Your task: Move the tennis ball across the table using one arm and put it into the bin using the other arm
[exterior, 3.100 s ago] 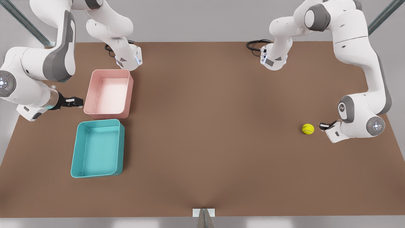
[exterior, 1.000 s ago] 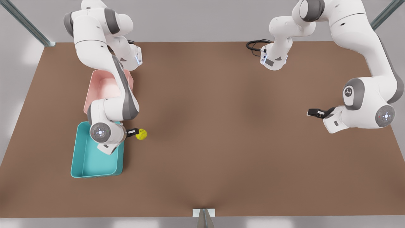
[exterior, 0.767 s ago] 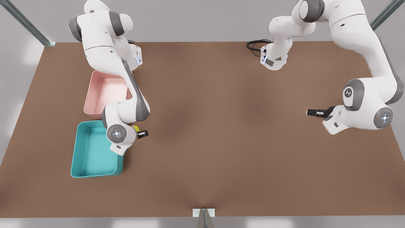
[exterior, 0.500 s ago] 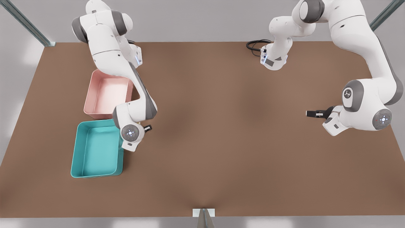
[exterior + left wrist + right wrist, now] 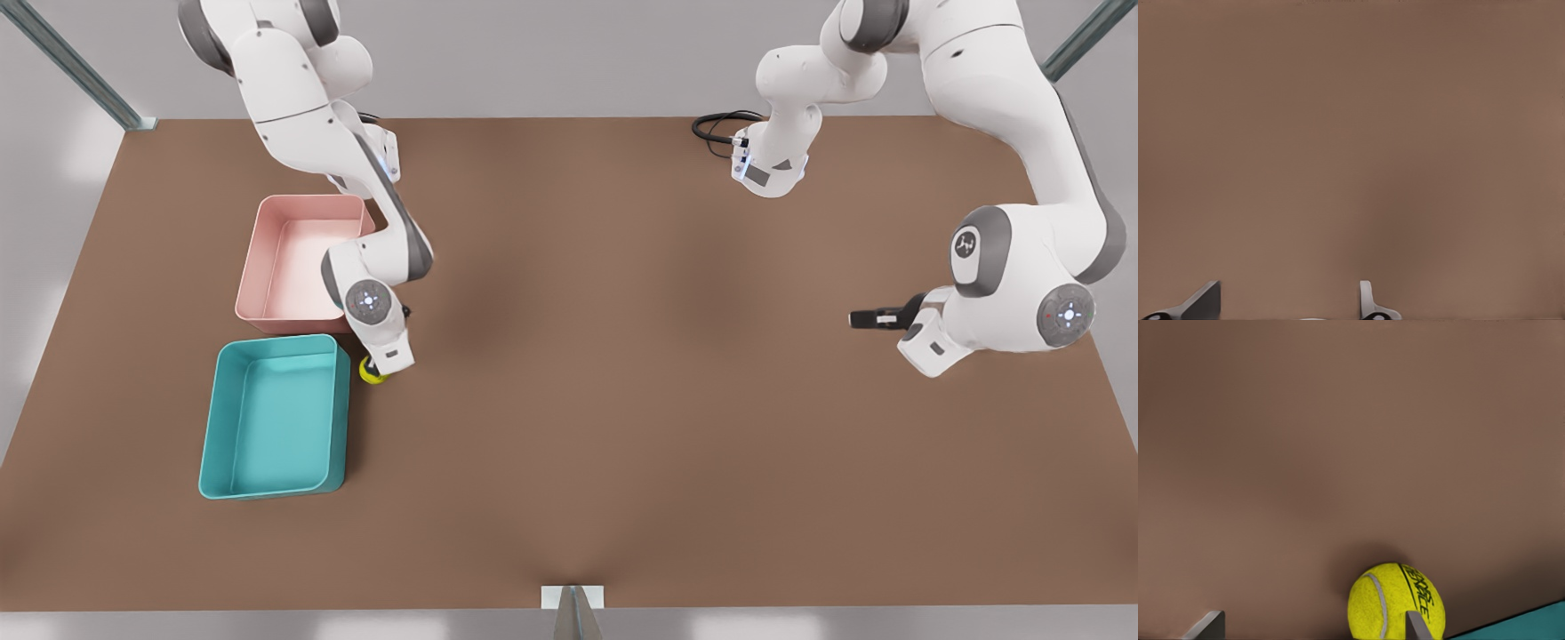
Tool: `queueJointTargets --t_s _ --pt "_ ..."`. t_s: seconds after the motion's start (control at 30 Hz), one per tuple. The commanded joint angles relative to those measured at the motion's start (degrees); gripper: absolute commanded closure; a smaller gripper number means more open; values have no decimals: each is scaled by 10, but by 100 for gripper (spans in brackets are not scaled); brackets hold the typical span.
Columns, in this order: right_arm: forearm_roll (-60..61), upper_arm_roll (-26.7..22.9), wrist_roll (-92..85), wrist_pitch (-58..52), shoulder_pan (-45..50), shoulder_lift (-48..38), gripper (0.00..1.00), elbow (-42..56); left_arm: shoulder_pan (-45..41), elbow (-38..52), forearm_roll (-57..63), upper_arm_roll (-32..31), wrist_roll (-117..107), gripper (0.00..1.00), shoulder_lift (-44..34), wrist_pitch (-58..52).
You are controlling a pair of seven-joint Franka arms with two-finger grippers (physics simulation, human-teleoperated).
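Note:
The tennis ball (image 5: 370, 374) rests on the brown table (image 5: 622, 400), just off the teal bin's (image 5: 341, 418) right-side wall, half hidden under a hand. My right gripper (image 5: 380, 366), on the front view's left, points down over it and is open. In the right wrist view the tennis ball (image 5: 1388, 600) lies against one of the fingertips (image 5: 1415, 621), off centre of my right gripper (image 5: 1311, 620), with a corner of the bin (image 5: 1531, 623) beside it. My left gripper (image 5: 864, 318), on the front view's right, waits open above bare table. The left wrist view shows my left gripper (image 5: 1288, 303) with nothing between its fingers.
A pale pink tub (image 5: 293, 322) stands directly behind the teal bin, partly under the right arm's forearm. The arm bases (image 5: 769, 169) and a black cable (image 5: 716, 129) sit along the table's far edge.
The right arm swung its hand round to point downward. The ball shifted a little toward the bin. The left gripper drifted slightly toward the table's middle.

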Motion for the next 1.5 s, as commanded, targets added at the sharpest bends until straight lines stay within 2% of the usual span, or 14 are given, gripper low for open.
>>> queueJointTargets --t_s 0.0,0.47,1.47 --pt "-1 -2 -417 78 -9 4 0 -2 2 4 3 -7 -45 0 -4 19" --pt "1 -2 -433 117 -23 12 0 -44 0 6 2 -10 -47 0 -2 17" --pt "2 -36 -419 186 -23 62 0 -41 1 4 1 -10 -47 0 1 -10"
